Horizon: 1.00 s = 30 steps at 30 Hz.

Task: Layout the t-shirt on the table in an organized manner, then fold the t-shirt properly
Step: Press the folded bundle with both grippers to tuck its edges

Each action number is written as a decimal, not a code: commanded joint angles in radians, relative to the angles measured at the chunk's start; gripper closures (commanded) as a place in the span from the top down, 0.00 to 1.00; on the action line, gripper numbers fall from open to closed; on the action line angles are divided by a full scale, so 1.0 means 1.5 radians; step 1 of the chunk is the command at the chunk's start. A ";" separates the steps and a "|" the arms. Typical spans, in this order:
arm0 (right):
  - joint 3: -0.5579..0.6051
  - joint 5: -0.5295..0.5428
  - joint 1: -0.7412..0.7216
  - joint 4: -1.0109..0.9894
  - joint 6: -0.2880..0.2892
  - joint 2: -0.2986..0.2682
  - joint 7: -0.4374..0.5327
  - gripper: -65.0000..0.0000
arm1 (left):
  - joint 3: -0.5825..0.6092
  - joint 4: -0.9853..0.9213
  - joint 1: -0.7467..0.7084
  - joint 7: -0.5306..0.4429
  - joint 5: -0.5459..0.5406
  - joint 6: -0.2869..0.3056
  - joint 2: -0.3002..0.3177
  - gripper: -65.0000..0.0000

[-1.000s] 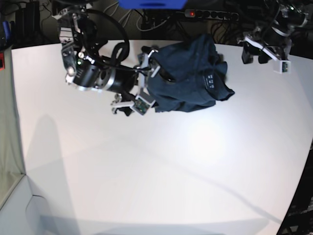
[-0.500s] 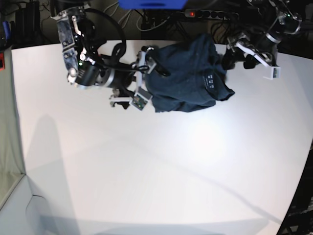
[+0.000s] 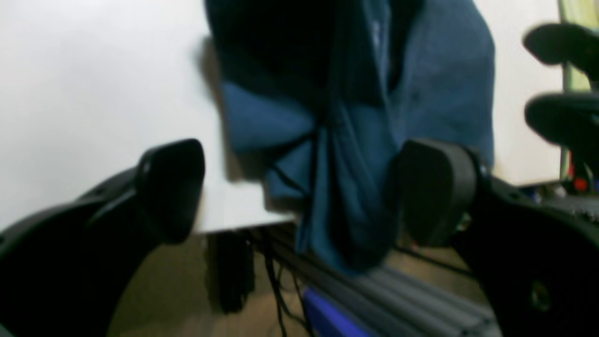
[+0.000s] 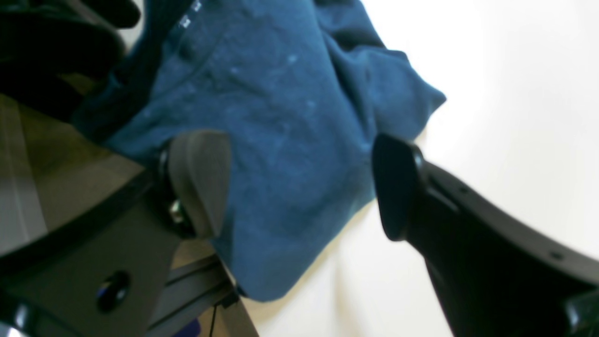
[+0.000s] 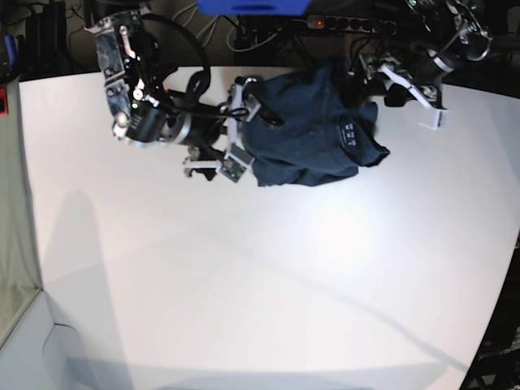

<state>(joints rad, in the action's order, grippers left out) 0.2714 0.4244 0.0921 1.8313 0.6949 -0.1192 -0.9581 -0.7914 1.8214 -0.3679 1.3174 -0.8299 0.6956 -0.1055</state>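
T-shirt (image 5: 313,126) is bunched up in a heap at the far edge of the table (image 5: 268,284), with part of it drooping over that edge in the wrist views. Right gripper (image 4: 299,187) has its jaws spread wide around one end of the cloth, not pinching anything. Left gripper (image 3: 299,192) is wide open too, fingers on either side of the hanging fold, gripping nothing.

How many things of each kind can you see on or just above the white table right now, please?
T-shirt: 1, dark navy, bunched at the far edge of the table.
End effectors: 2, the right end effector and the left end effector, both open at the cloth.
Total: 3
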 commanded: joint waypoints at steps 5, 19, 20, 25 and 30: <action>0.000 0.012 -0.010 0.011 0.002 -0.001 0.014 0.73 | -0.004 -0.004 0.005 -0.006 -0.062 0.002 0.031 1.00; 0.000 0.012 -0.010 0.011 0.002 -0.001 0.014 0.73 | 0.022 -0.177 0.115 -0.012 -0.029 0.002 0.026 1.00; 0.000 0.012 -0.010 0.011 0.002 -0.001 0.014 0.73 | 0.034 -0.177 0.117 -0.026 -0.015 0.002 0.026 1.00; 0.000 0.012 -0.010 0.011 0.002 -0.001 0.014 0.73 | 0.124 -0.179 0.107 -0.124 0.046 0.002 0.027 1.00; 0.000 0.012 -0.010 0.011 0.002 -0.001 0.014 0.73 | 0.217 -0.201 0.100 -0.192 0.115 0.002 0.026 0.99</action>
<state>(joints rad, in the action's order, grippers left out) 0.2714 0.4244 0.0891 1.8317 0.6949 -0.1192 -0.9577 -0.4686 1.5196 -0.2176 1.0050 -0.6765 0.7055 -0.0666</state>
